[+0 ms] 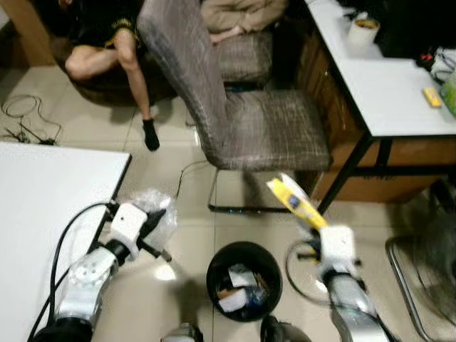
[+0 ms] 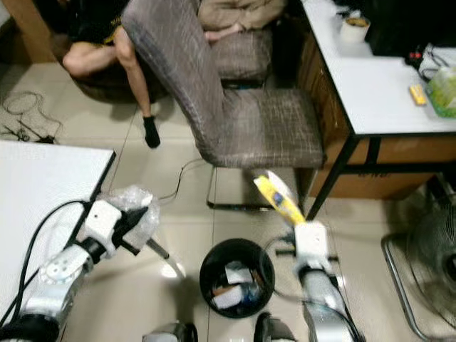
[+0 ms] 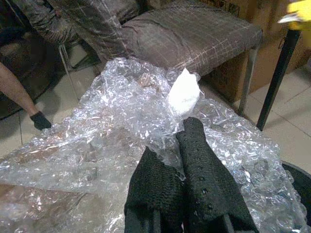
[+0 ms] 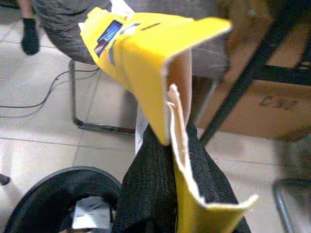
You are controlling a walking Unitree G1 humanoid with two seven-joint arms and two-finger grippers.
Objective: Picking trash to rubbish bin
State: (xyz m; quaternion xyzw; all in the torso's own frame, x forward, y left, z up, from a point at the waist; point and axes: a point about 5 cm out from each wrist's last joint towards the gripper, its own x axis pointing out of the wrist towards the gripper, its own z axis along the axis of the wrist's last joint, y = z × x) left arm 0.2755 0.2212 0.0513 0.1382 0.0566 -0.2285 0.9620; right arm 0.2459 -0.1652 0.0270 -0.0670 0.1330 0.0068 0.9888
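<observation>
White bench at far left, bare top, cables on the tiled floor behind it. Left tool: fingers closed narrow on a wad of bubble wrap, held up off the floor beside the bench corner, left of the bin. Bin: black, round, on the floor between the two arms, already holding paper scraps. Right tool: fingers pinched on a yellow carton, folded flat, tilted up and away, to the right of the bin and not over it. Chair: grey fabric, metal frame, just beyond the bin; a seated person's leg farther back. Second bench at right with a tape roll and small items. Risks, judged: neither item hangs above the bin mouth, so a release here would land on the floor; the wrap is bulky and springy and may catch the rim or spill over; the carton is long and may bridge the opening or strike the chair frame on the swing inward.
</observation>
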